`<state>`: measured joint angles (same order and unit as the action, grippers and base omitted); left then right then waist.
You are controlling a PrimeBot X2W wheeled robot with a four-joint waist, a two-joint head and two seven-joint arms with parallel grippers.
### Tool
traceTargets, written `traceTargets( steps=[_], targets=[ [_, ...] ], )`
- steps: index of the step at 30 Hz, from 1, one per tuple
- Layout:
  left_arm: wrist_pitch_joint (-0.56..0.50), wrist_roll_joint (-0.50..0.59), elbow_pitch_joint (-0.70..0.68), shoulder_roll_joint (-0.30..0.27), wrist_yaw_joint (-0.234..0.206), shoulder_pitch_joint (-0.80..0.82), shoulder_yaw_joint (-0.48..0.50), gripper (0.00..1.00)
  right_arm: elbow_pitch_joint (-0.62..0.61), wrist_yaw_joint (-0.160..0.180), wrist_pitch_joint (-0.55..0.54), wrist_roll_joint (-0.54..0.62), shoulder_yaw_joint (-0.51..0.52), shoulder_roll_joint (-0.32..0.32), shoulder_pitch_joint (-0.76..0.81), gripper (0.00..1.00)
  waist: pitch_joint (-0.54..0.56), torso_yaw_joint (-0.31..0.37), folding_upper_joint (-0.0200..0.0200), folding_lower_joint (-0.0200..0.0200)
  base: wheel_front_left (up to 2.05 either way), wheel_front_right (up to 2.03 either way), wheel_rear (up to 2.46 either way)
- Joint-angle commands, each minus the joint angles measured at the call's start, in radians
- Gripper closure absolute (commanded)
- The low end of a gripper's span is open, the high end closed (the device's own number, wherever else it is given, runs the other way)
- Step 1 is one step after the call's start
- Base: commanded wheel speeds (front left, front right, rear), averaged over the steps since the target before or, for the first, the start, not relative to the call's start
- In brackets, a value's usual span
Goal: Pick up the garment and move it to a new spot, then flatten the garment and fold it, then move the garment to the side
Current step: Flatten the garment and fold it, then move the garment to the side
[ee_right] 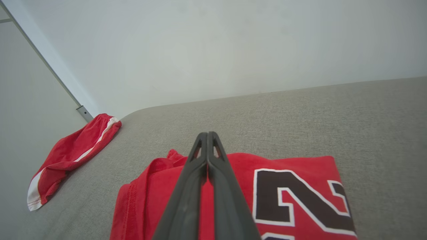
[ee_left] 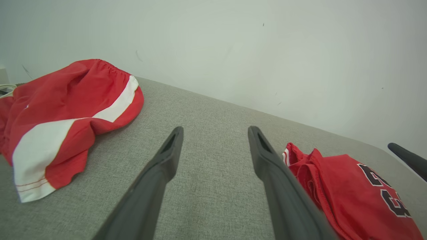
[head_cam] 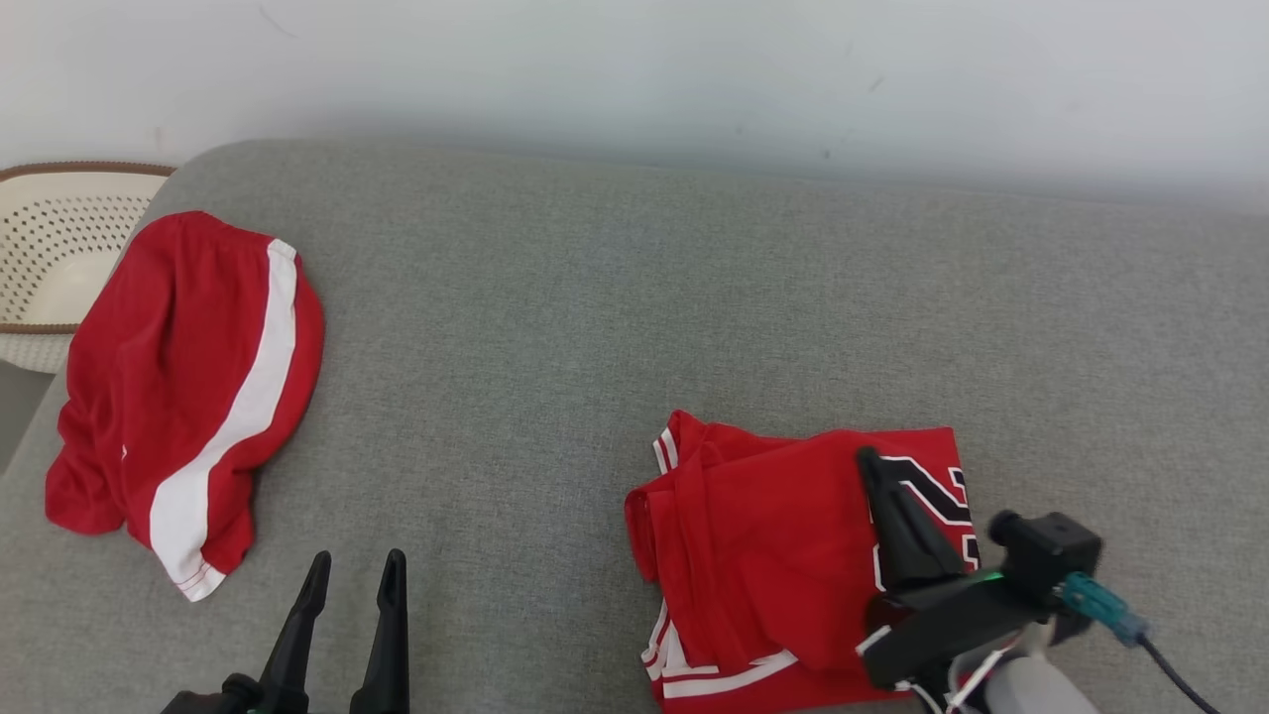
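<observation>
A red jersey (head_cam: 753, 535) with white trim and a black number lies folded on the grey cushion (head_cam: 615, 297) at the lower right. It is also in the left wrist view (ee_left: 347, 190) and the right wrist view (ee_right: 300, 163). My right gripper (head_cam: 869, 456) is over the jersey, its fingers pressed together (ee_right: 207, 134) with no cloth between them. Whether it touches the fabric is unclear. My left gripper (head_cam: 357, 560) stands open at the lower left over bare cushion, fingers spread (ee_left: 215, 130), holding nothing.
Red shorts (head_cam: 178, 377) with a white side stripe lie crumpled at the cushion's left end (ee_left: 60, 100) (ee_right: 73, 150). A perforated cream basket (head_cam: 59, 228) sits beyond the left edge. A pale wall runs behind. Bare cushion stretches between the two garments.
</observation>
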<state>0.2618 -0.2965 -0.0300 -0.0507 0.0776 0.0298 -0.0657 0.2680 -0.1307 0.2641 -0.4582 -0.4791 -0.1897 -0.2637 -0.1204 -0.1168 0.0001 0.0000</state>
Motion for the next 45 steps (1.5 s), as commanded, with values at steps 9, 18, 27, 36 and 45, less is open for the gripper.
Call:
traceTargets(
  steps=[9,18,27,36,45],
  targets=[
    [0.004,0.015,-0.008,0.000,-0.005,0.002,-0.012,0.00,0.048,0.000,0.001,0.050,0.105,0.007,0.003,1.00,0.002,0.012,-0.0001,0.0000,0.00,0.00,0.00],
    [0.004,0.010,-0.009,0.000,-0.003,-0.022,0.000,0.00,0.105,0.000,0.001,0.077,0.178,0.031,0.020,0.00,0.018,0.005,-0.0001,0.0000,0.00,0.00,0.00],
    [0.004,0.006,-0.017,0.000,-0.013,-0.041,-0.003,0.00,0.195,0.000,0.001,0.038,0.169,-0.007,0.042,0.00,0.036,0.023,-0.0001,0.0000,0.00,0.00,0.00],
    [0.004,0.001,-0.024,0.000,-0.020,-0.047,-0.009,0.00,0.329,0.000,-0.062,-0.118,0.040,-0.072,-0.036,0.00,0.033,0.036,-0.0001,0.0000,0.00,0.00,0.00],
    [0.004,-0.001,-0.019,0.000,-0.024,-0.044,-0.019,0.00,0.378,0.000,-0.185,-0.301,-0.121,-0.107,-0.103,0.00,0.030,0.017,-0.0001,0.0000,0.00,0.00,0.00]
  ],
)
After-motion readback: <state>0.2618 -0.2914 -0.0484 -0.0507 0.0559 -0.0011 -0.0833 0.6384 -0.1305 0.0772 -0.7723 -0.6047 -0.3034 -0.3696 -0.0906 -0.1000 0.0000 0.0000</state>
